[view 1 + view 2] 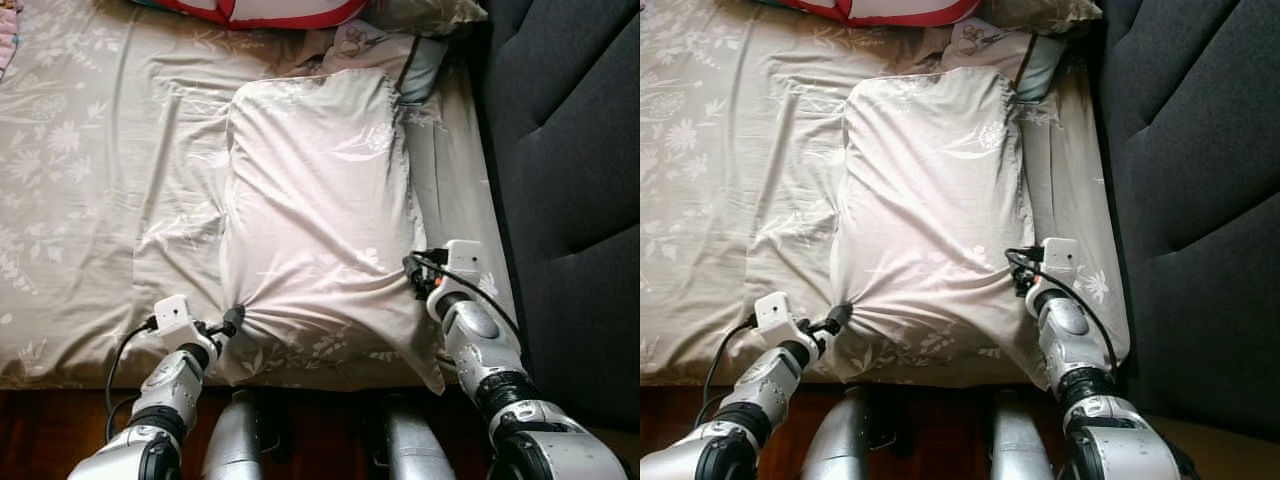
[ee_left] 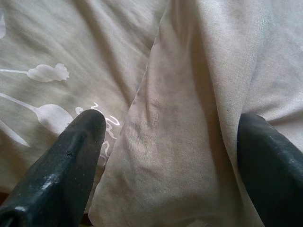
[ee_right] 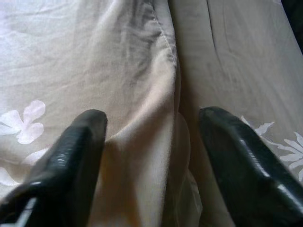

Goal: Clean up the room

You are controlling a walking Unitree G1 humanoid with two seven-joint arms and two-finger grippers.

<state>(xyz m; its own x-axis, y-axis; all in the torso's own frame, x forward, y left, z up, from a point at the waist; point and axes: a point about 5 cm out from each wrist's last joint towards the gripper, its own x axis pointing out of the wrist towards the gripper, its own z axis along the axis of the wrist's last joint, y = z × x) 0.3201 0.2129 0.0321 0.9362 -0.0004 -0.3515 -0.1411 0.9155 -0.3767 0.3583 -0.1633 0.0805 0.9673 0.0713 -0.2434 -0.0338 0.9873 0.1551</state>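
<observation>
On the bed [image 1: 90,200], right in front of me, the pillow [image 1: 315,210] lies with its long axis running straight away from the robot, its far end tucked near the other pillows [image 1: 400,45] by the dark headboard [image 1: 570,150]. I have both grippers at its near end, one on each side. The left gripper [image 2: 165,156] straddles the near left corner, jaws spread apart, with the pillowcase edge lying between the fingers [image 2: 71,161] and not yet pinched. The right gripper [image 3: 151,156] sits on the near right edge, beside the strip of sheet next to the headboard, jaws likewise apart with a raised fold of fabric between them. The right gripper is farther along the pillow and higher than the left; the pillow is bracketed unevenly. As I judge it, the next move is to close both on the case and lift together, keeping the pull along the pillow's length so the loose case does not slip off the filling.
</observation>
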